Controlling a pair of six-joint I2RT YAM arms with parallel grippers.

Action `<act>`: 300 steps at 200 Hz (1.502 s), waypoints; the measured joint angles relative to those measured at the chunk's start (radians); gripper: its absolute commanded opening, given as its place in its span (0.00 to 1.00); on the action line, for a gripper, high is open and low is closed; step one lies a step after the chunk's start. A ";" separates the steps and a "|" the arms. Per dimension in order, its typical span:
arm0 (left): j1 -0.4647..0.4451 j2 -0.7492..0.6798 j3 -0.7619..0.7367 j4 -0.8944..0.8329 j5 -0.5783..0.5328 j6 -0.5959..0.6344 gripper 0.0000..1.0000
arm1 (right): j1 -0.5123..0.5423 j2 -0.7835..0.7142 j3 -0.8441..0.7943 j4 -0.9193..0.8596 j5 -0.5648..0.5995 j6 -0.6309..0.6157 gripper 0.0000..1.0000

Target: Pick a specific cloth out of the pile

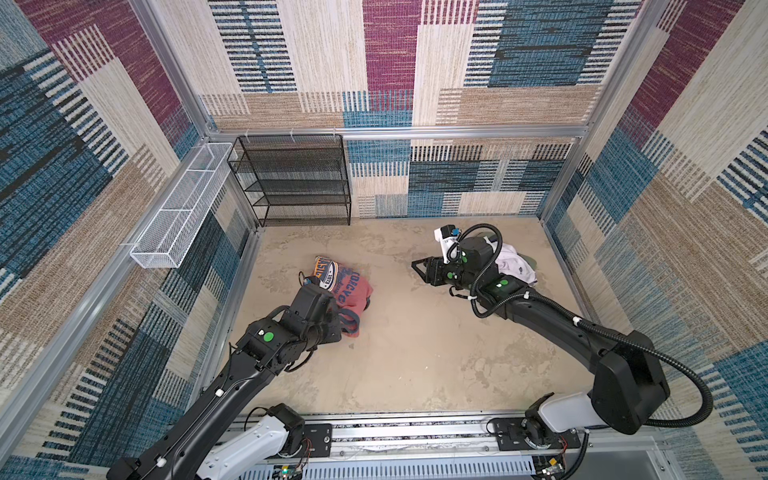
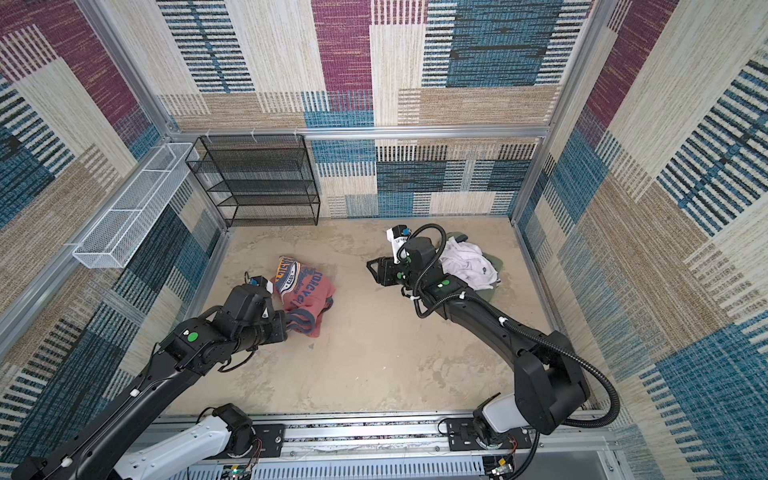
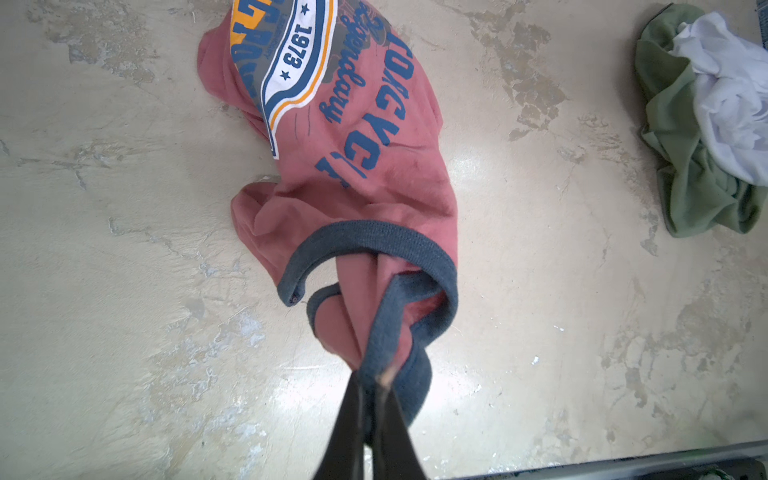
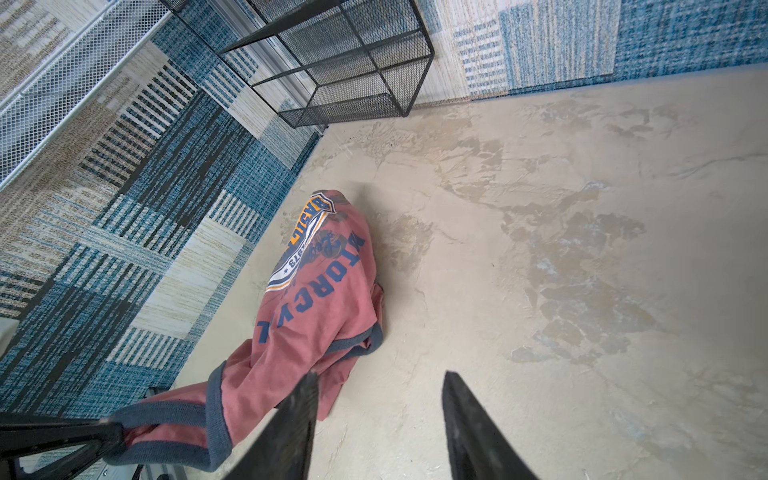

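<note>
the cloth [image 1: 353,291] is held by the left gripper [image 3: 370,376], well apart from the pile [image 2: 469,266].
at far left a white wire basket [image 1: 183,208] is seen hung on the side wall, with a black mesh rack [image 1: 295,178] just beside it against the back wall. left of the middle, the cloth's navy-blue trim is pinched between the closed jaws of the left gripper; the rest of the shirt is spread on the table [image 1: 415,353] with the badge print upward, and the pinched end is perhaps raised a little, though this cannot be told for sure. right of the middle, the right gripper [image 4: 380,376] is held with its jaws apart and nothing between them, pointed toward the cloth. at far right the pile is made up of a white garment [image 3: 731,91] lying on an olive-green garment [image 3: 681,178], partly hidden behind the right arm in both top views.
</note>
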 measured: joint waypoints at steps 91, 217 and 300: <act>-0.054 -0.013 0.151 -0.097 -0.034 -0.026 0.00 | 0.000 -0.022 -0.001 0.000 -0.003 0.014 0.52; 0.178 0.195 0.364 -0.054 -0.164 0.165 0.00 | 0.000 -0.005 -0.003 0.002 -0.018 0.014 0.53; 0.417 0.426 0.318 0.150 -0.018 0.256 0.00 | -0.012 0.039 0.028 0.001 -0.017 -0.016 0.53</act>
